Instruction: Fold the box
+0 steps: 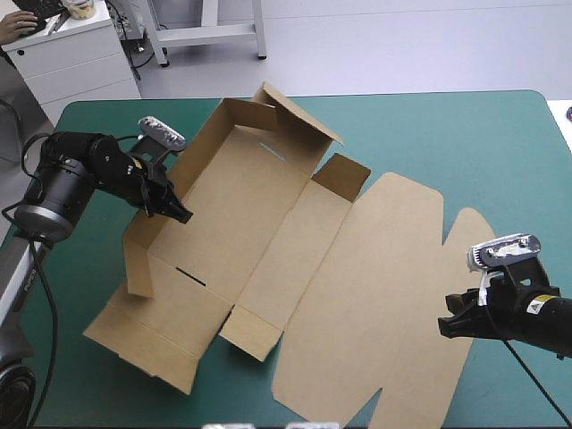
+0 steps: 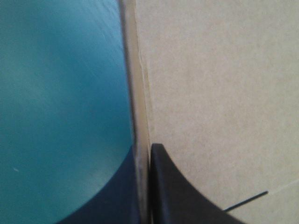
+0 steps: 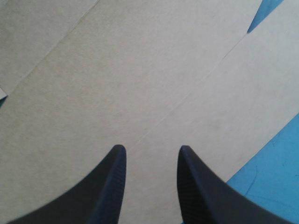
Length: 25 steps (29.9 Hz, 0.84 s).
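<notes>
The left claw is clenching a raised wall of the box; the right claw is hovering released, the flat lid under it.

The box has the left tool on its left wall, right tool over its lid.

Your workspace, a lab: a table under a teal-green cover, a white drawer cabinet past its far left corner, bare pale grey floor beyond.
</notes>
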### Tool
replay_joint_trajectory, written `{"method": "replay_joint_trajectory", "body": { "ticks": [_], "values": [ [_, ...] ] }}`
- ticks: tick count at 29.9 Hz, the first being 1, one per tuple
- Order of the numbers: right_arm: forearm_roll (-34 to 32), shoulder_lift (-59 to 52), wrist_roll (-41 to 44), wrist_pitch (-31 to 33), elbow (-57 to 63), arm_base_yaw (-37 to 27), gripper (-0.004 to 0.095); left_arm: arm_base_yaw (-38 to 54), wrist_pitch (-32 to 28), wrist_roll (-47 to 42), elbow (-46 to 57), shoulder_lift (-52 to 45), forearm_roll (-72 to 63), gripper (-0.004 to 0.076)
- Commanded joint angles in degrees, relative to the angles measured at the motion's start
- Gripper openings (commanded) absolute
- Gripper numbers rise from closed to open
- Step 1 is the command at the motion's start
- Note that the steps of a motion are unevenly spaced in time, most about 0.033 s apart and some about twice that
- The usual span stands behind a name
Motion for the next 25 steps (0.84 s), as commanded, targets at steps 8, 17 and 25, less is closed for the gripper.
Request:
{"method": "replay_joint_trajectory", "body": {
  "ticks": [8, 17, 25],
  "values": [
    [1.43, -0.22, -0.11, 2.33, -8.93, -0.34, 0.0332, -14.53, -15.66, 8.36, -9.52, 2.36, 9.72, -0.0004],
    [-4.89, -1.05, 5.32, 4.31, -14.99, -0.34, 0.0332, -27.77, -27.14, 10.27, -9.52, 6.41, 25.07, -0.0004],
    [-6.68, -1.97, 6.95, 5.19, -15.12, -0.34, 0.0332, -31.22, -29.58, 18.82, -9.14, 6.41, 23.81, -0.0004]
  ]
}}
